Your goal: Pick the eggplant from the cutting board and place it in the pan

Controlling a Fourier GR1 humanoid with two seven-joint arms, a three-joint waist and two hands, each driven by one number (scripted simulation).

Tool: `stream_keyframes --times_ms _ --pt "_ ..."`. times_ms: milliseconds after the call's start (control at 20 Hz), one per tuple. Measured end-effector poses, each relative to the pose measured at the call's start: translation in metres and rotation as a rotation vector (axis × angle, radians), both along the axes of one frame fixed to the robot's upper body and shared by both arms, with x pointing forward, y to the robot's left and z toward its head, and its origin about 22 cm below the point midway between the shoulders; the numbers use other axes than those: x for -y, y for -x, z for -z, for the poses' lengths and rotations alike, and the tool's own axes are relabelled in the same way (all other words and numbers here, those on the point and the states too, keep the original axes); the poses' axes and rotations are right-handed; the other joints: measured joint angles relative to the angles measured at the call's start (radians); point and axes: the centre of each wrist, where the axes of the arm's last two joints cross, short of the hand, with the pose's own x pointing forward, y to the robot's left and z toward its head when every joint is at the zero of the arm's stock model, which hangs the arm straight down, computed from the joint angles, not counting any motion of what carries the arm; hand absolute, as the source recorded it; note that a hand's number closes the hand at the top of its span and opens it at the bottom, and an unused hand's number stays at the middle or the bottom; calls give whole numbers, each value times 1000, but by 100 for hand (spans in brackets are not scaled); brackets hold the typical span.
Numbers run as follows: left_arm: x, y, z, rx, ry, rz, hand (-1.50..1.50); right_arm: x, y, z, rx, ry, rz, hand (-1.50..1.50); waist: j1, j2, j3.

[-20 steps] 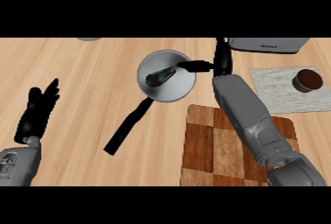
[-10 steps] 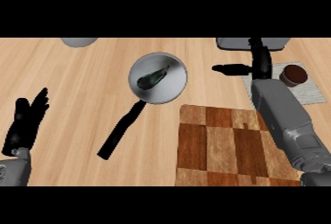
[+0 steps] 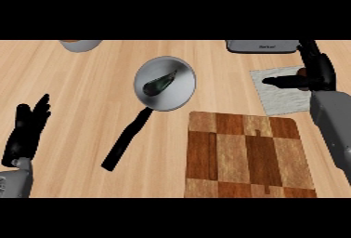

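So right now the eggplant point(image 3: 159, 83) is sitting inside the pan point(image 3: 179, 95), lying at a slant across the grey bowl of it, nothing touching it. That pan is on the wooden counter point(image 3: 82, 93) a bit left of centre and toward the far side, with its black handle point(image 3: 125, 140) running back toward the near left.

My right hand point(image 3: 312, 76) is way over at the far right, above a pale cloth point(image 3: 277, 95) that's spread on the counter. It's released, holding nothing: fingers are pretty much straight and the thumb sticks out to the left over the cloth. Well apart from the pan.

Checkered cutting board point(image 3: 247, 158) is on the near right, just right of the pan handle, and the right forearm comes up along its right edge.

Left hand point(image 3: 27, 132) is parked at the near left edge, fingers up and relaxed, gripping nothing.

At the far edge I can see part of a grey appliance point(image 3: 264, 45) on the right and a bit of a bowl-ish thing point(image 3: 81, 44) on the left; can't tell what either really is.
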Motion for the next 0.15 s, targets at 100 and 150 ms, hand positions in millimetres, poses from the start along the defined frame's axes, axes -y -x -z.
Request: stream_keyframes --times_ms 100,150 --pt "1 0 3 -7 1 -1 0 17 7 -3 0 4 -11 -150 -3 -1 0" --pt "4 -2 -1 -7 0 0 0 23 10 -2 4 4 -14 -150 -4 -2 0"
